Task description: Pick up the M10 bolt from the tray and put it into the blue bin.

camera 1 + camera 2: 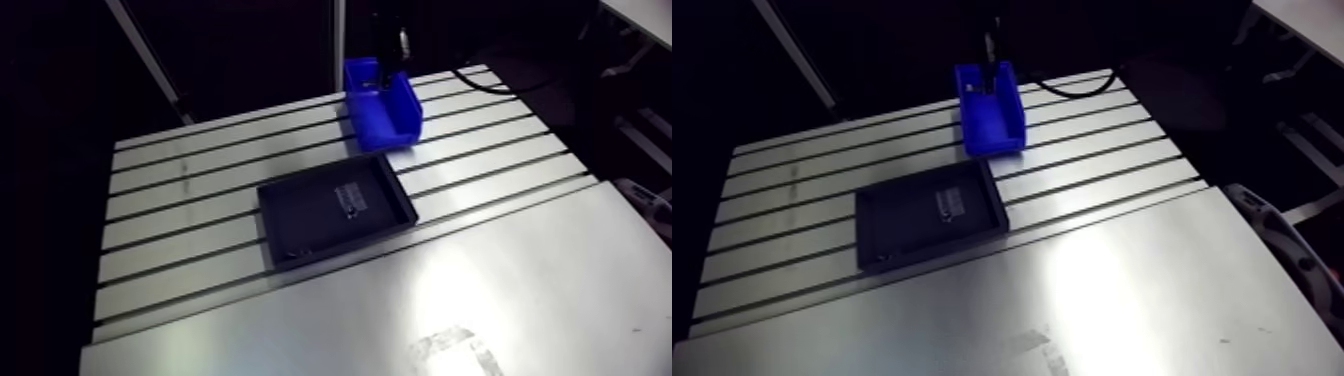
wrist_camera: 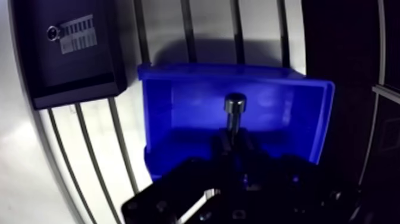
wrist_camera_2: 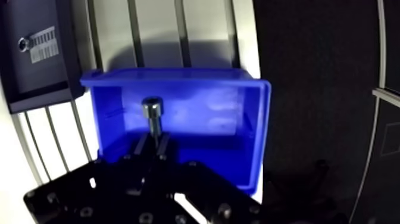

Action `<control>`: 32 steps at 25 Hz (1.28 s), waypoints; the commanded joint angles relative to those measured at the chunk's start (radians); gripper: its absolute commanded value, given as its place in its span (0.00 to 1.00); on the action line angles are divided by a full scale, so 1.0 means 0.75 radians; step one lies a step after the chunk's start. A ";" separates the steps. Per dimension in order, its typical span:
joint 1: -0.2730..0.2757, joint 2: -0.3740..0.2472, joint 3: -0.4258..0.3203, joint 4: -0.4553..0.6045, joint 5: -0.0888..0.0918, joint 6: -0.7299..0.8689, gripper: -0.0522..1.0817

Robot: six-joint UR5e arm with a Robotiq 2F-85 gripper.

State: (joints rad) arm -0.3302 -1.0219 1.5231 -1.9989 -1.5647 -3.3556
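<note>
Aluminium slotted table (image 1: pixel 180 205) bears tray (image 1: pixel 300 218) and blue bin (image 1: pixel 398 122); gripper (image 2: pixel 234 143) clamps bolt (image 2: pixel 234 106).

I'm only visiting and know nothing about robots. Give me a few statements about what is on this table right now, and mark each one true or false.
1. The end effector is shut on the bolt. True.
2. The bolt is lying in the tray. False: it is held over the open inside of the blue bin.
3. The blue bin stands inside the tray. False: it stands on the slotted table, beside the tray.
4. The dark tray carries a pale label. True.
</note>
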 commanded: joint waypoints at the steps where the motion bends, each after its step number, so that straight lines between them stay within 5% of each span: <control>1: 0.009 0.018 0.003 -0.013 -0.007 0.006 0.96; 24: -0.014 0.047 0.011 -0.046 -0.011 -0.003 0.96; 32: -0.014 0.069 0.065 -0.136 -0.044 -0.003 0.96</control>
State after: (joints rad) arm -0.3410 -0.9759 1.5452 -2.0639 -1.5866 -3.3574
